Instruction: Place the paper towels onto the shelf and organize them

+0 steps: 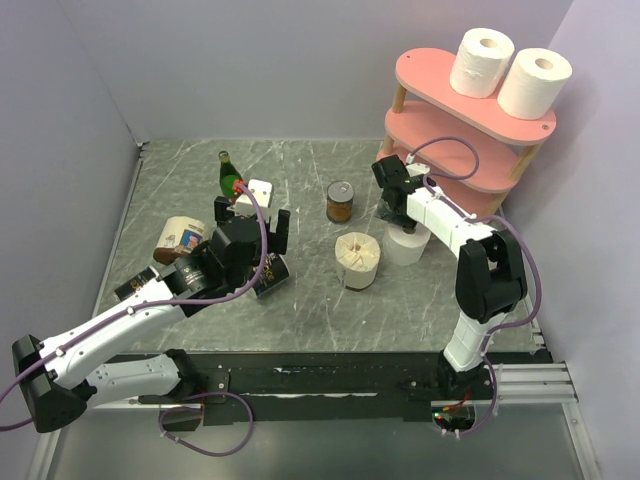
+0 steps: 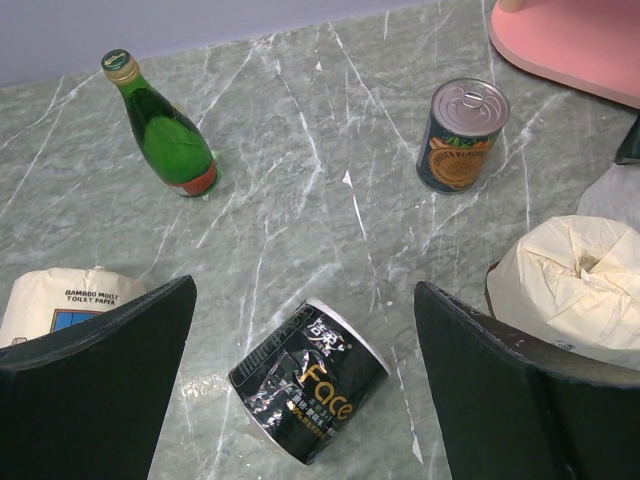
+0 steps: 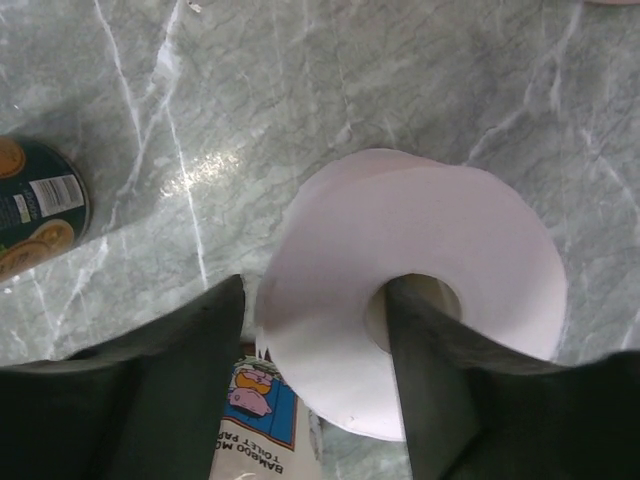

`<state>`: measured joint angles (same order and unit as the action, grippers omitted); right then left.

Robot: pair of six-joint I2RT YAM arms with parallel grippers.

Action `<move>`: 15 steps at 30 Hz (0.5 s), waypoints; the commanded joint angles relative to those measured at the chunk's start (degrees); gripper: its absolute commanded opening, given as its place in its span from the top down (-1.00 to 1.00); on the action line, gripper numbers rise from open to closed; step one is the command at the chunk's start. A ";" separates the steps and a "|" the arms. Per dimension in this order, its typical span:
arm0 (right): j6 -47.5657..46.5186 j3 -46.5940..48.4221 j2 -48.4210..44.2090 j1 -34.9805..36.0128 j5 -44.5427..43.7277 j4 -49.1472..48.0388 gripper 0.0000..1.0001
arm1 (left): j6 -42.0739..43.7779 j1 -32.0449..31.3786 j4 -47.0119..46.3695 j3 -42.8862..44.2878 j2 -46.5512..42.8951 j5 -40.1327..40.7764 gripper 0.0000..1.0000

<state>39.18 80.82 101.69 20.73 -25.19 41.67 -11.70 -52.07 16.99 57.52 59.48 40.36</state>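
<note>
Right pincer [image 3: 315, 290] straddles the wall of a toilet paper roll [image 3: 450, 240], one finger inside the core for lifting; clamping cannot be confirmed. Roll stands on the surface [image 3: 300, 90] beside the shelf [image 1: 440, 75]. Left pincer [image 2: 305, 290] is wide, idle.

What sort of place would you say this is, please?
Probably a robotics lab test cell, not a home: plain walls box in a marble-patterned table, two arms are bolted at its near edge, and a pink shelf, can and bottle look like staged props.
</note>
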 commanded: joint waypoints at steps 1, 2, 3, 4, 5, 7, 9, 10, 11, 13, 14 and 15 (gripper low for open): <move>-2.43 -0.30 -0.35 -0.34 -1.44 -3.77 -0.19 | -0.51 -0.40 -1.35 1.28 -0.68 0.07 -0.93; -3.40 -0.66 -0.53 -0.34 -1.35 -4.31 -0.14 | -0.34 -0.40 -1.35 1.20 -0.60 0.24 -0.93; -4.19 -0.92 -0.70 -0.43 -1.61 -4.66 -0.14 | -0.42 -0.40 -1.26 1.19 -0.60 0.42 -0.93; -5.50 -1.10 -0.70 -0.43 -1.88 -4.76 -0.12 | -0.34 -0.48 -1.09 1.28 -0.60 0.42 -0.93; -6.13 -1.10 -0.62 -0.43 -2.14 -4.76 -0.11 | -0.42 -0.48 -1.17 1.37 -0.68 0.42 -0.93; -8.31 -1.27 -0.62 -0.43 -2.41 -5.19 -0.09 | -0.42 -0.49 -1.52 1.11 -0.95 0.25 -0.93; -10.08 -1.36 -0.79 -0.34 -2.14 -6.25 -0.07 | -0.25 -0.48 -1.70 0.93 -1.39 0.33 -0.93; -12.61 -1.45 -1.31 -0.43 -1.19 -6.86 -0.05 | -0.16 -0.48 -1.87 0.84 -1.47 0.51 -0.93; -13.94 -1.45 -1.75 -0.43 -0.48 -8.08 -0.03 | -0.16 -0.48 -1.88 0.76 -1.39 0.51 -0.93; -18.84 -0.58 -3.33 -0.43 1.36 -8.80 -0.02 | -0.16 -0.48 -1.70 0.93 -1.30 0.77 -0.93; -20.79 -0.14 -4.12 -0.25 3.20 -9.15 0.00 | -0.16 -0.48 -1.70 0.93 -1.04 0.86 -0.93; -22.64 0.74 -5.09 0.01 4.35 -9.76 0.01 | -0.16 -0.48 -1.70 0.93 -1.04 0.86 -0.93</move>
<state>26.06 79.44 101.60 20.71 -23.90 36.51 -11.70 -52.29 16.99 57.52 59.42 40.38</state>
